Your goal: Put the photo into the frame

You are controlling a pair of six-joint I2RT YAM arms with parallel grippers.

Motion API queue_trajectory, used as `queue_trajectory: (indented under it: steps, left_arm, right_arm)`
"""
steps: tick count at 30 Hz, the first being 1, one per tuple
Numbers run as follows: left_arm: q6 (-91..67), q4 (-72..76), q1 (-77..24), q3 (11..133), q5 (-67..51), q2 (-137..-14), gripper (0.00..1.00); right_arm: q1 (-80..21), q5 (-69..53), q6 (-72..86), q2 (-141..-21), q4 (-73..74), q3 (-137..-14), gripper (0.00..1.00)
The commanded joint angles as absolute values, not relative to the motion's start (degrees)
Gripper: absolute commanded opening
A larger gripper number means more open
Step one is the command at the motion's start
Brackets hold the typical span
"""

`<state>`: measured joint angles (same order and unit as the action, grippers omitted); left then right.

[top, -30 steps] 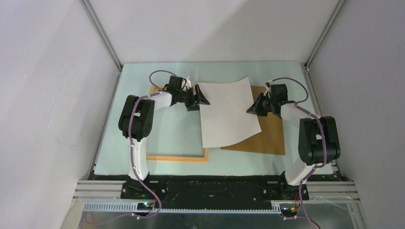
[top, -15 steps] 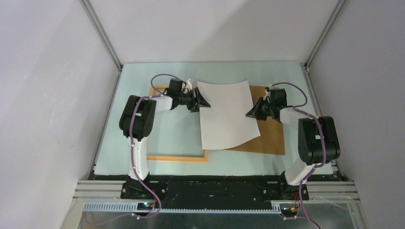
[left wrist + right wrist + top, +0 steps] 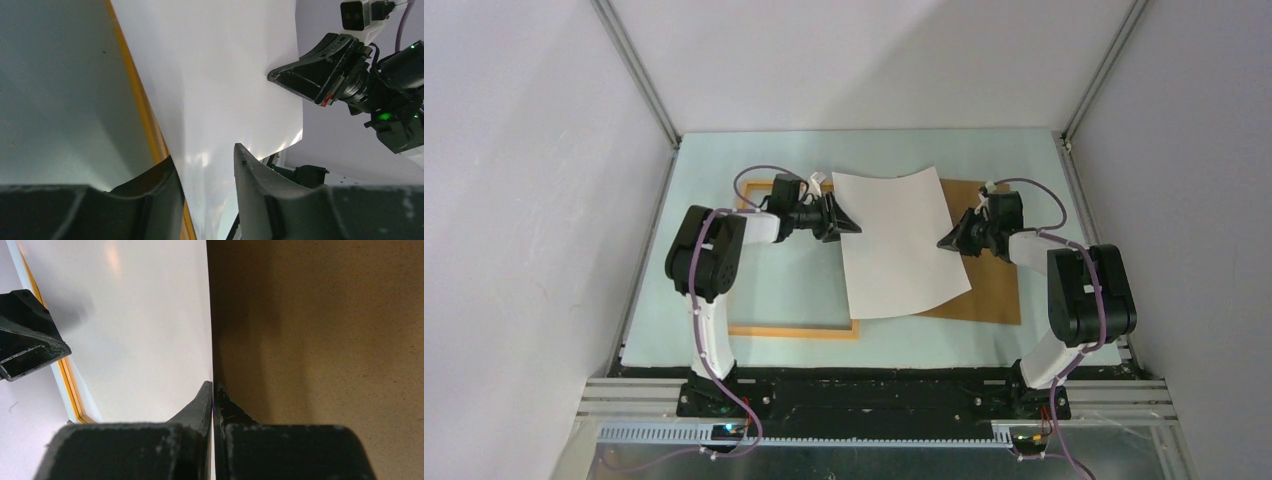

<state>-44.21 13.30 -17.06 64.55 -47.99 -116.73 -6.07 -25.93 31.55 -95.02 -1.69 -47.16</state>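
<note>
Plain pale grey walls (image 3: 524, 200) close in the table on the left, back and right, meeting at two aluminium corner posts (image 3: 639, 75) that slant up and outward from the far corners. The table (image 3: 714, 150) has a pale mint-green top under soft, even light with faint shadows. Along its near edge runs a black base plate (image 3: 874, 395), and in front of that lie aluminium rails (image 3: 624, 395) and a grey slotted cable duct (image 3: 864, 433).

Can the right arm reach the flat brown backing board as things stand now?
Probably not yet: the right claw is shut on the edge of the large white-backed photo print, though the board lies bare just beneath it.
</note>
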Motion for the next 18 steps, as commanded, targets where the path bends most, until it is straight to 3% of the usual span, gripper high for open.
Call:
queue_trajectory:
  steps: [1,18]
  left_arm:
    - [-46.8,18.7,-16.6,63.5,-47.6,-113.0,0.41]
    - [-51.4,24.8,-16.6,62.9,-46.4,-114.6,0.25]
  right_arm:
    - [-6.8,-25.0,32.2,-92.9,-4.9,-47.2,0.00]
    - [-8.5,-25.3,34.1,-90.8,-7.4,-44.7,0.00]
